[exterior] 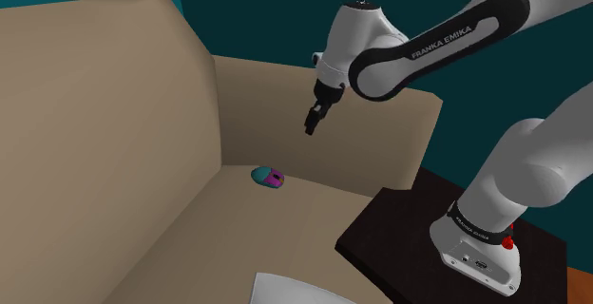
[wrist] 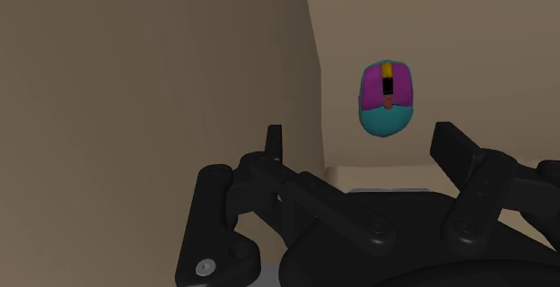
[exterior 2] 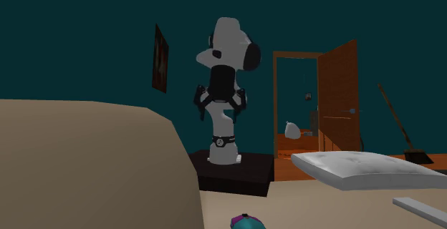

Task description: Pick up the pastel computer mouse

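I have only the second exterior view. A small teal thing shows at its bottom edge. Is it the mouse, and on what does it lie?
Observer: Yes, it is the mouse, teal and magenta. It lies on the beige sofa seat, near the inner corner.
Operator: Where is the gripper relative to it?
Observer: The gripper hangs above the seat, higher than the mouse and toward the shoulder view's right, not touching it.
Operator: Are the fingers open?
Observer: Open. In the wrist view the fingers stand apart, and the mouse lies ahead, beyond them.
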Motion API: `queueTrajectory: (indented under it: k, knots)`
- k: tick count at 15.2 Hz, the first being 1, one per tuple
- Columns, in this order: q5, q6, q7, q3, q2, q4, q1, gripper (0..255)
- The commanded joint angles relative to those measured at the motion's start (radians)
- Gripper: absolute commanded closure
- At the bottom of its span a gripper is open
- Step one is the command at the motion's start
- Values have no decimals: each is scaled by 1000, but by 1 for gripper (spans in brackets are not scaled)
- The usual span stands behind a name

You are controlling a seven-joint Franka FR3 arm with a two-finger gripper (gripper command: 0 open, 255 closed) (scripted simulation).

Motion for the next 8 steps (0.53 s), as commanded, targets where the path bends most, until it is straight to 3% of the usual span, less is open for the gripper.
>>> queueTrajectory:
  k: [1,4,8]
  knots:
    - [-39,59,41,29,80,18,-11,0]
    - [-130,137,122,67,200,47,-30,0]
    - [-312,215,272,84,372,110,-33,0]
